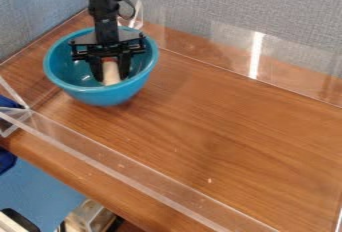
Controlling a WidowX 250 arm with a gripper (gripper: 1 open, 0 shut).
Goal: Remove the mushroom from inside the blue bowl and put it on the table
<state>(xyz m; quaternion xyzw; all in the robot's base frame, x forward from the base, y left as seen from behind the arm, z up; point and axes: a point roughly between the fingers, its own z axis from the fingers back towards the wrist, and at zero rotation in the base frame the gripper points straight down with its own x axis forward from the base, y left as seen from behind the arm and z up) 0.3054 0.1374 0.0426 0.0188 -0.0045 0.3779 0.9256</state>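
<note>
The blue bowl (83,84) stands at the back left of the wooden table (227,126). My black gripper (106,64) reaches straight down into it. Between its fingers stands the mushroom (107,70), of which a cream stalk shows inside the bowl. The gripper is shut on the mushroom. The cap of the mushroom is mostly hidden by the gripper's crossbar.
Low clear acrylic walls (134,181) edge the tabletop on all sides. A grey fabric wall stands behind. Bare wood stretches from the bowl to the right and front.
</note>
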